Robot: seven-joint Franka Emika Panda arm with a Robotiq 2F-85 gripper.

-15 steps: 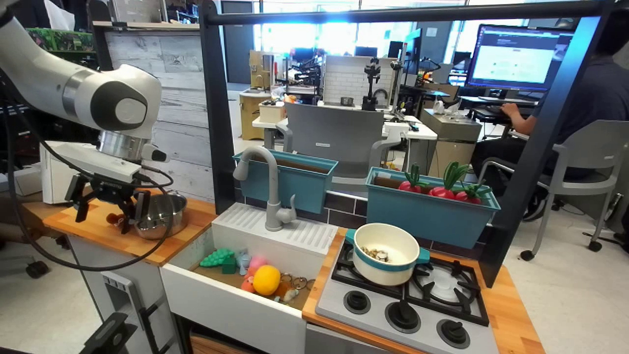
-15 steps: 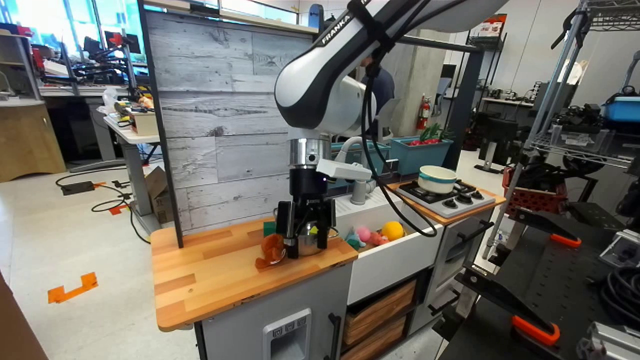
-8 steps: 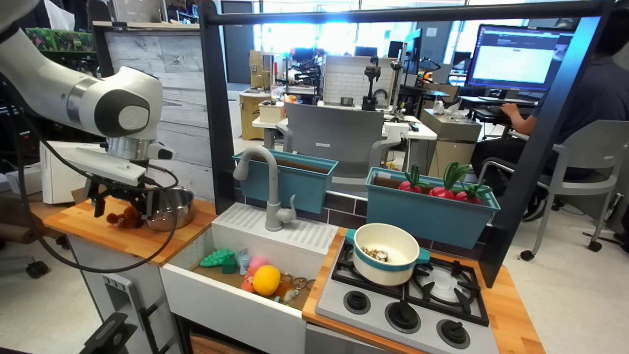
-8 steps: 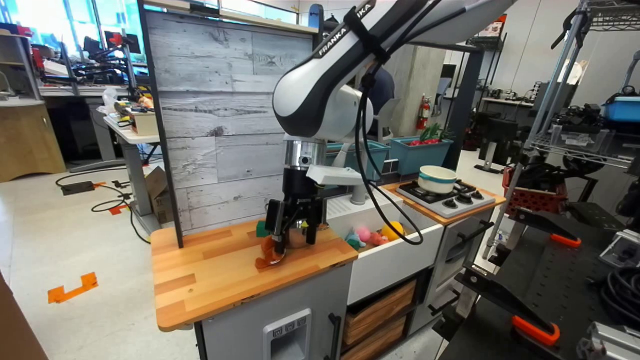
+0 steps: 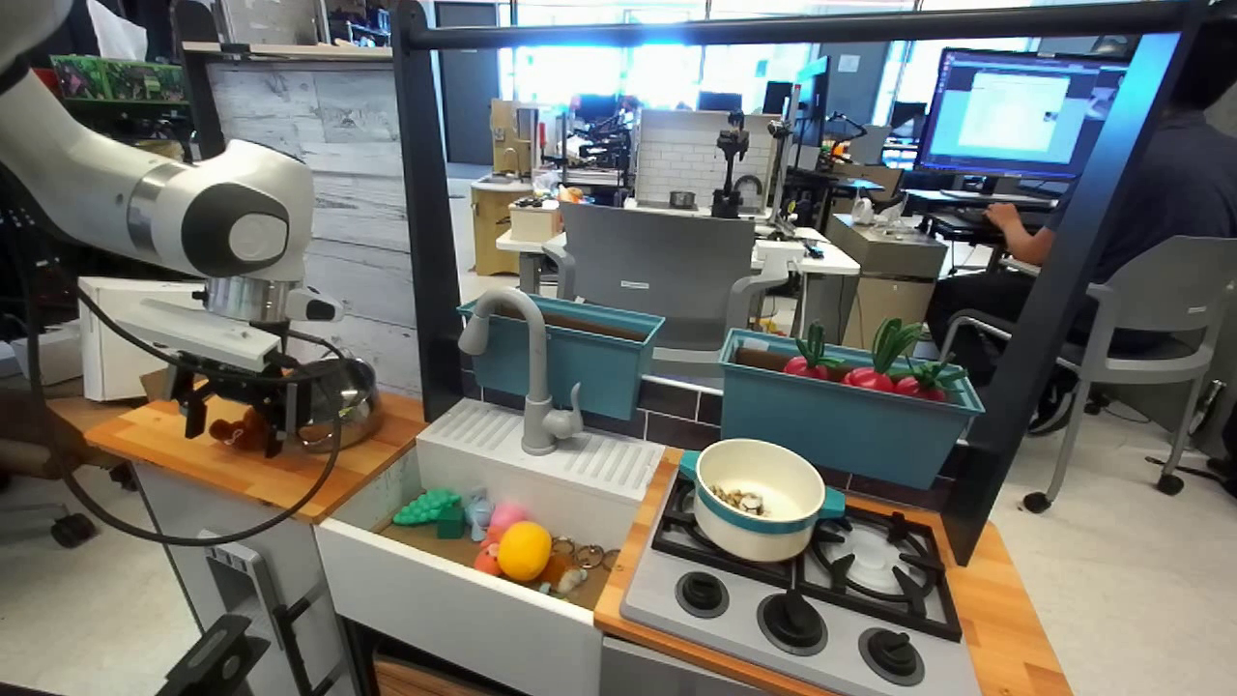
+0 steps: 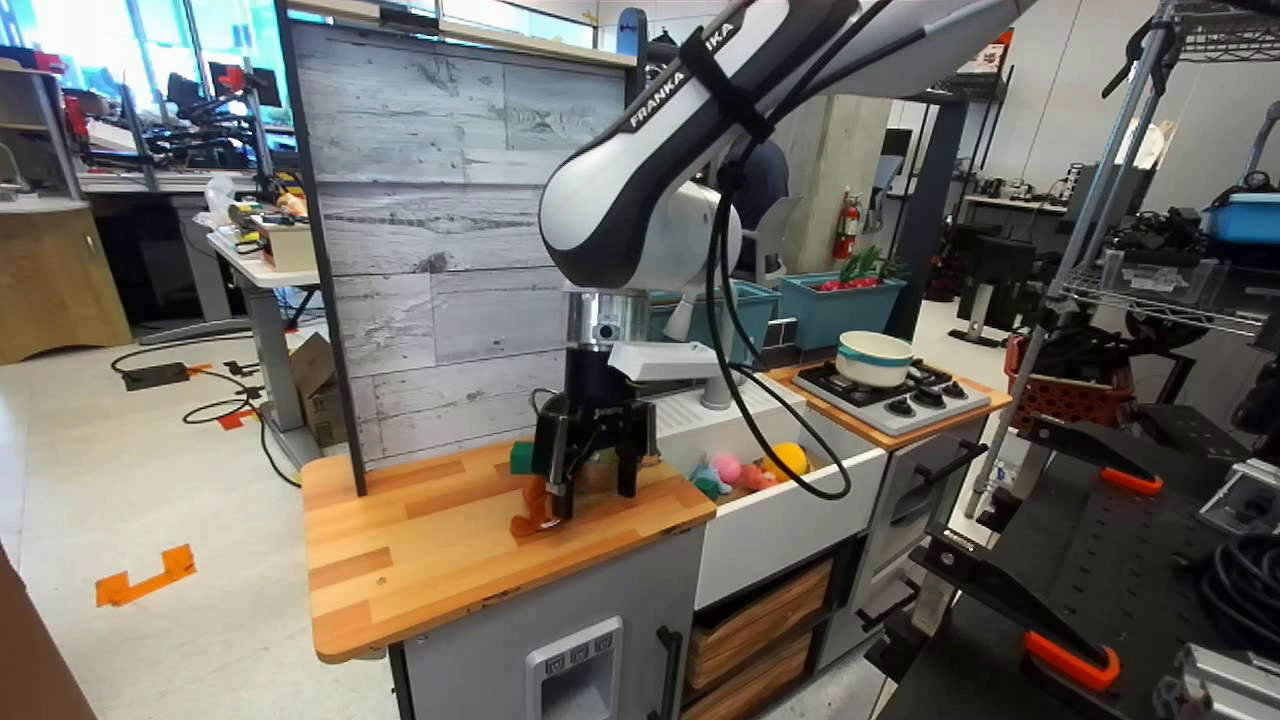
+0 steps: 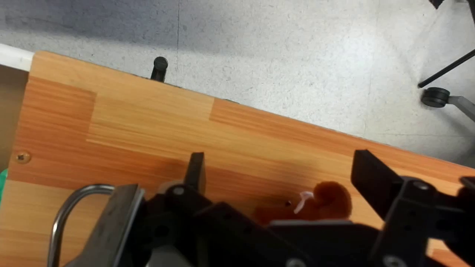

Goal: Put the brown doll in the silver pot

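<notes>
The brown doll is reddish-brown and lies on the wooden counter; it also shows in an exterior view. The silver pot stands beside it and looks tilted. In the wrist view only its handle and shiny wall show. My gripper is open and low above the counter, with nothing held. In the wrist view the doll lies between the spread fingers, partly hidden by the gripper. One finger is close beside the pot; whether it touches cannot be told.
A green block sits behind the doll. A white sink with several toys and a tall grey faucet adjoin the counter. A wooden panel stands behind. A cream pot is on the stove.
My gripper has moved back from the counter's front, then slightly down. The silver pot has shifted the same way and now looks tipped. The brown doll has stayed about in place.
</notes>
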